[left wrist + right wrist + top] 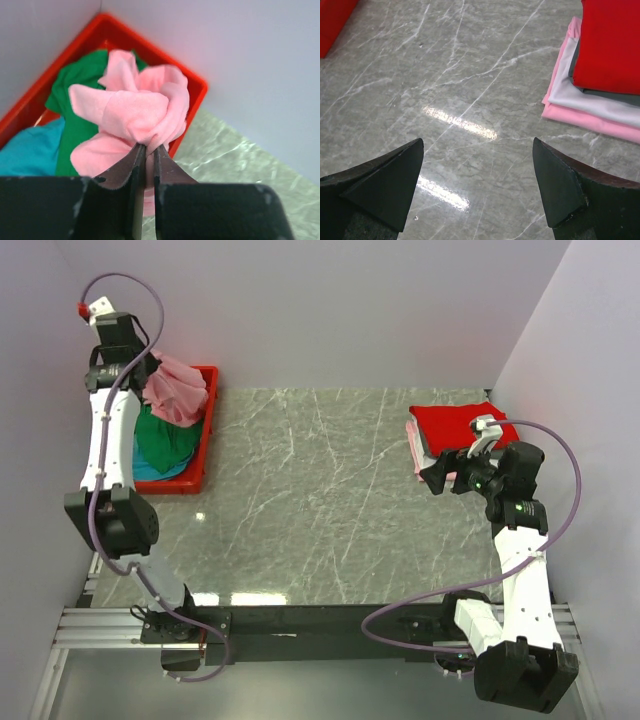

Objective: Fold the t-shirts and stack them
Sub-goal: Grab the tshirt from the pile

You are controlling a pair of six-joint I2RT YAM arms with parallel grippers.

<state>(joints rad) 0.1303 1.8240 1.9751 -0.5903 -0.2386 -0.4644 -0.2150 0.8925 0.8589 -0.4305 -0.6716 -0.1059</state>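
1. Three t-shirts at the red bin (191, 80), ten o'clock: pale pink t-shirt (135, 107), green t-shirt (75, 82), teal t-shirt (25, 150).
2. One left pincer (149, 152), clamped on the pale pink t-shirt, which is bunched above the others.
3. Four folded layers in the stack (607, 45) at two o'clock, red uppermost.
4. One right pincer (477, 147), jaws wide apart, over the bench (445, 75) beside the stack.

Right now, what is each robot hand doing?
Left gripper: shut on the pink t-shirt.
Right gripper: open, holding nothing.

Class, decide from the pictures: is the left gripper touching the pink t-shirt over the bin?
Touching. The left wrist view shows the left gripper with its jaws pinched shut on a bunched fold of the pink t-shirt.
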